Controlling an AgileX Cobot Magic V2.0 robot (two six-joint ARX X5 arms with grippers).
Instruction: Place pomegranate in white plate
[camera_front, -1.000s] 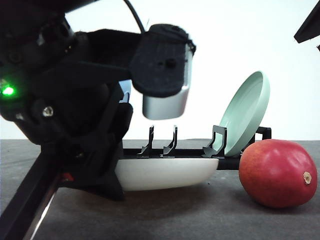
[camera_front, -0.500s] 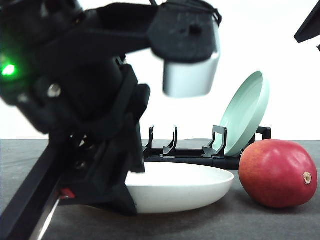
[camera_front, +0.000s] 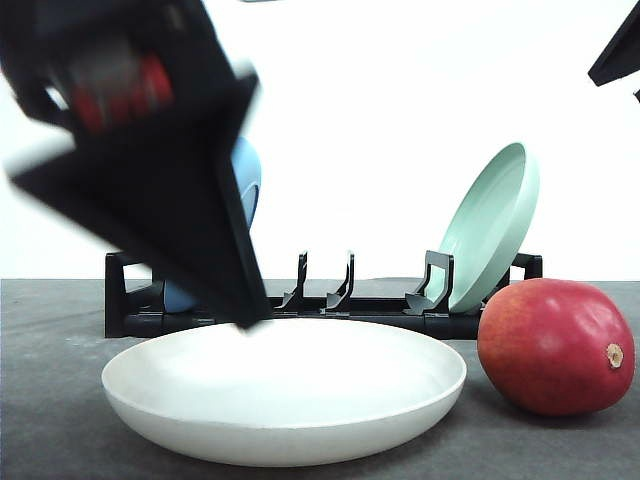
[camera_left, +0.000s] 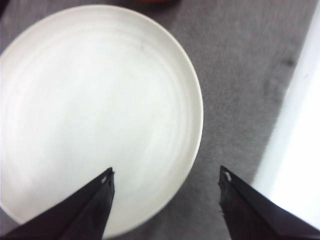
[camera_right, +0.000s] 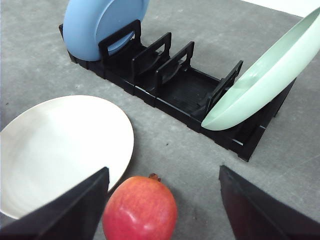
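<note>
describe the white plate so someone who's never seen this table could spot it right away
Find the black dish rack across the grey table. Lying flat on the table in front of it is the white plate, with the pomegranate beside it. The blue plate and pale green plate stand in the rack; this one is cream, empty and flat.

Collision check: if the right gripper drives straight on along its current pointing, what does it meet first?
Probably the dish rack, which sits beyond the open right gripper's fingers; the white plate lies in front of it. Depth is unclear.

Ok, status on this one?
Left gripper and right gripper open, empty. Glossy red pomegranate on table beside round off-white plate. Path clear.
</note>
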